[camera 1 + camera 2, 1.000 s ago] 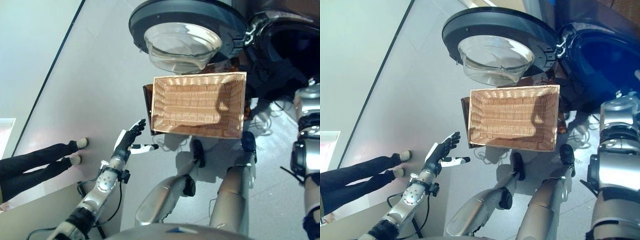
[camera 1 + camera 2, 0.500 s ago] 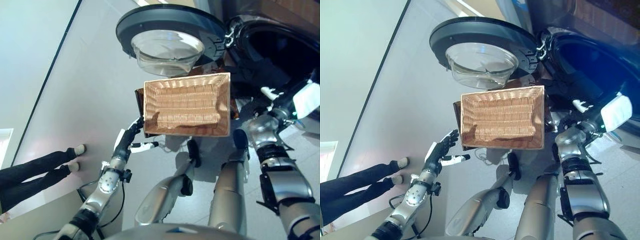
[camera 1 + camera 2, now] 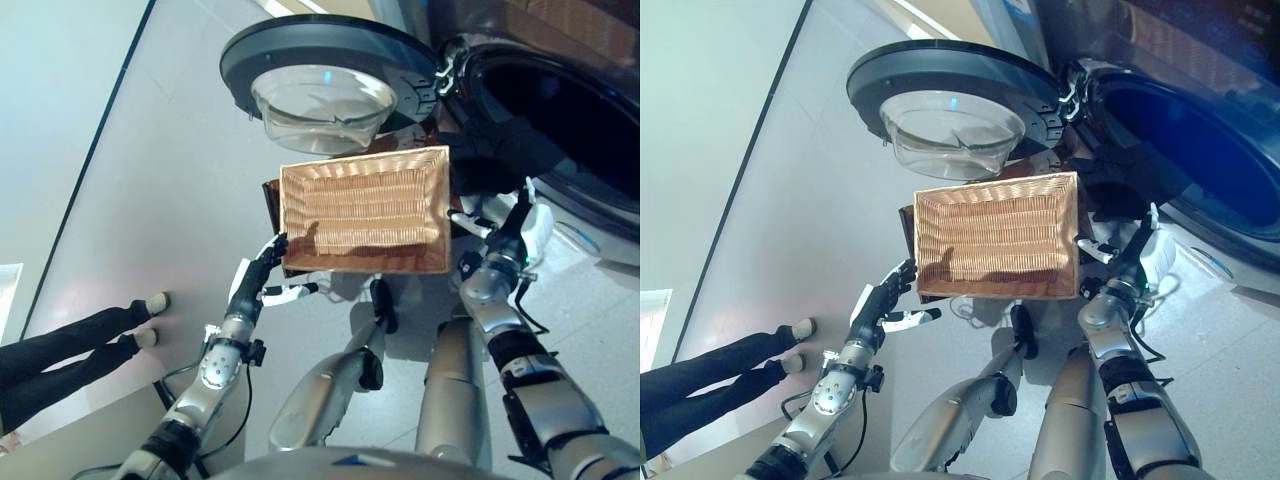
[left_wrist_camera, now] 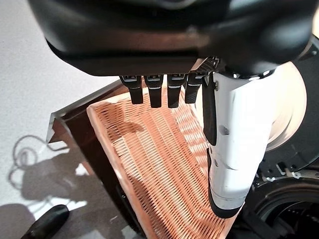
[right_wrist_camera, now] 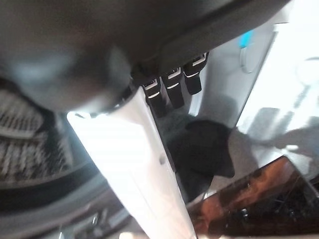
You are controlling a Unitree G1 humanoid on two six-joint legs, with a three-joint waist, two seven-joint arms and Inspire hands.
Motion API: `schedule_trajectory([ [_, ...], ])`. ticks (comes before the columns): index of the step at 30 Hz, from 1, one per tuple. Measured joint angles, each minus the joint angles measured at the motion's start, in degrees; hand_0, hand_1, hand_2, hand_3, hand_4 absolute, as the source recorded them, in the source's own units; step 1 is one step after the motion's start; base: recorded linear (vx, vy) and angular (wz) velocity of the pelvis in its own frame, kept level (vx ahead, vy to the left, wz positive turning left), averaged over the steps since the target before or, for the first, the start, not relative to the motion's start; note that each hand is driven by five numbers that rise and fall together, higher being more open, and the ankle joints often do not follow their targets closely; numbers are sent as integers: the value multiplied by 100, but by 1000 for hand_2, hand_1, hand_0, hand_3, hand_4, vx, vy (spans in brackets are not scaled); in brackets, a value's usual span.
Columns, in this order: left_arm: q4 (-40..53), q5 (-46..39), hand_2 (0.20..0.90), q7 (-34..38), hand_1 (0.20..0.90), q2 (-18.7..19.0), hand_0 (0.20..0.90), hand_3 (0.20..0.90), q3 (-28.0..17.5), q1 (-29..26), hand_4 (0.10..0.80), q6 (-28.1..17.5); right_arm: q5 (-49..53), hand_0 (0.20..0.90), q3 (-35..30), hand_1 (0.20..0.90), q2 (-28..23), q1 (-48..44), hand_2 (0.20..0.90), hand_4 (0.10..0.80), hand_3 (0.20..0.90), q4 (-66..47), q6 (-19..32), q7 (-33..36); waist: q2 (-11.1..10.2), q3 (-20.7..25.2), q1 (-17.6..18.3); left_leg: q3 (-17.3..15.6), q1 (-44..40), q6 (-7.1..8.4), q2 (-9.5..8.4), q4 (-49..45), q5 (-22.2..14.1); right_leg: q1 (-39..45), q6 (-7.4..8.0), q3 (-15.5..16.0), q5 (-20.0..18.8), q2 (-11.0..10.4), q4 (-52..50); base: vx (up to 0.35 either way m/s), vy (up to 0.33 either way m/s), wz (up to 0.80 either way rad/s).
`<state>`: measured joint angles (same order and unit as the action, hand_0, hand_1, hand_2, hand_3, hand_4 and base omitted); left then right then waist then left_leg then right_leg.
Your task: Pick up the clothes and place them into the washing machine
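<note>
Reaching past the empty basket [image 3: 365, 210], the right hand [image 3: 522, 228] – fingers straight, holding nothing – needed to close on the dark cloth [image 5: 204, 152] just beyond its fingertips, at the washing machine [image 3: 560, 110] mouth.

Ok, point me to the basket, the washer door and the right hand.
basket [image 3: 365, 212]: left eye view, on the woven floor inside it.
washer door [image 3: 318, 95]: left eye view, on its clear glass bowl.
right hand [image 3: 520, 226]: left eye view, on the palm by the basket's right side.

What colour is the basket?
The wicker basket is light orange-tan, woven; clearest in the left eye view.
</note>
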<state>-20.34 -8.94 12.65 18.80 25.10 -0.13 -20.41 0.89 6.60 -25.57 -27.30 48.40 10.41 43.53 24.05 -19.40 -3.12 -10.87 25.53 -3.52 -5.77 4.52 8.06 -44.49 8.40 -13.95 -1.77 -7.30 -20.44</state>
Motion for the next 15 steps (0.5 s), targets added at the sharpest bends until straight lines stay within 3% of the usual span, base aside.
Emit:
schedule_trajectory([
  [7, 15, -52, 900, -26, 900, 0, 900, 900, 5, 99, 800, 1, 2671, 900, -568, 900, 297, -4, 900, 800, 900, 436, 860, -1144, -1, -1, 81, -21, -15, 1, 15, 0, 1, -7, -8, -11, 21, 28, -39, 0, 0, 0],
  [15, 27, -253, 900, -300, 900, 0, 900, 900, 0, 227, 800, 12, 4696, 900, -1087, 900, 368, -152, 900, 800, 900, 1061, 1020, -1997, -1, -1, 57, -19, -13, 2, 9, 0, -1, -18, -7, -26, 21, 23, -50, 4, -1, 0],
])
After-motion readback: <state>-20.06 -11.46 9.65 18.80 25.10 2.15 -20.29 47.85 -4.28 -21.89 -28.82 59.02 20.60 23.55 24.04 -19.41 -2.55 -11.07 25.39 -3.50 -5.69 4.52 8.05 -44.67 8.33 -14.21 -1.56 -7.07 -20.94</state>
